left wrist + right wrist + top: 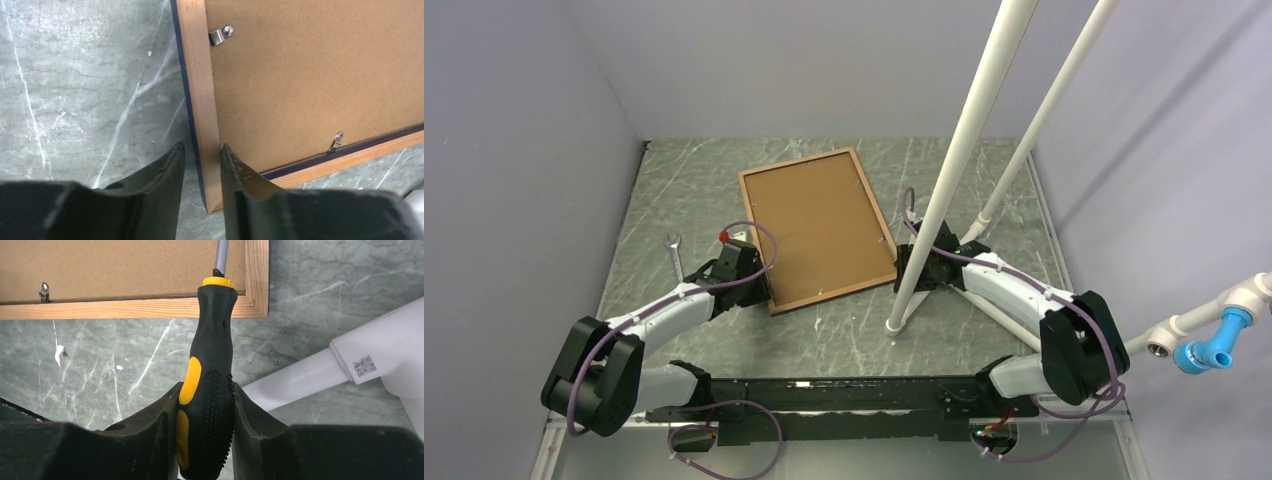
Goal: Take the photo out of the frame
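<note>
Frame [816,228] lies back-up mid tabletop [854,330], long axis running toward the far edge, photo hidden underneath. Left gripper [202,148] straddles its near-left rim, can't tell if it's pinching. Right gripper [205,390] is clamped on the screwdriver [207,360], shaft over the near-right corner.

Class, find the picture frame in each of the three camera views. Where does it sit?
Top external: the frame lies back-up at centre.
Left wrist: the frame fills the upper right.
Right wrist: the frame runs along the top.
Shared landmark: the marbled grey-green table.
</note>
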### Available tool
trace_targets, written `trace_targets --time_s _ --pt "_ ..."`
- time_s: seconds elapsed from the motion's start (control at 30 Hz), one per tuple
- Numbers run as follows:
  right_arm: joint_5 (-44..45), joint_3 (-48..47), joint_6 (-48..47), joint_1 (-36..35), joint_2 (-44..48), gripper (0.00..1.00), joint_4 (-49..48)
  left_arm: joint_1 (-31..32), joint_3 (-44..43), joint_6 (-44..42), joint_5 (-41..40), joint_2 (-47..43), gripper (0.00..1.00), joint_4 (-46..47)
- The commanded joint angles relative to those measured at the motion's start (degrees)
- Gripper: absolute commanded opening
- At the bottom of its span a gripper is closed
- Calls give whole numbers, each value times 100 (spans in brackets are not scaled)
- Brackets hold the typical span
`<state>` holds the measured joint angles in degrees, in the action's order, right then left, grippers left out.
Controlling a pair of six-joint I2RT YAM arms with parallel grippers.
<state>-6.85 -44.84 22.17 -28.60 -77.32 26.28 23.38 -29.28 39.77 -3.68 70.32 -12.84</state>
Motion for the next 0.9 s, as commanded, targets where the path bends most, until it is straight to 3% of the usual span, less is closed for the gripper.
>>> trace_targets --time_s 0.0,0.13,0.37,0.7,0.87 --pt "-218 -138 -262 4 -69 0 -496 -8 -43 -157 -265 140 31 -178" --pt "-229 -184 -490 4 -189 0 -580 -8 -23 -204 -255 245 19 -176" --pt "-331 -150 -593 11 -306 0 -980 -2 -52 -385 -226 401 8 -194" --pt "-883 -323 -862 -17 -624 0 -1802 192 -98 -530 -249 576 5 -175" --pt "-762 -647 -769 -19 -692 0 -1547 220 -165 -507 -284 474 5 -274"
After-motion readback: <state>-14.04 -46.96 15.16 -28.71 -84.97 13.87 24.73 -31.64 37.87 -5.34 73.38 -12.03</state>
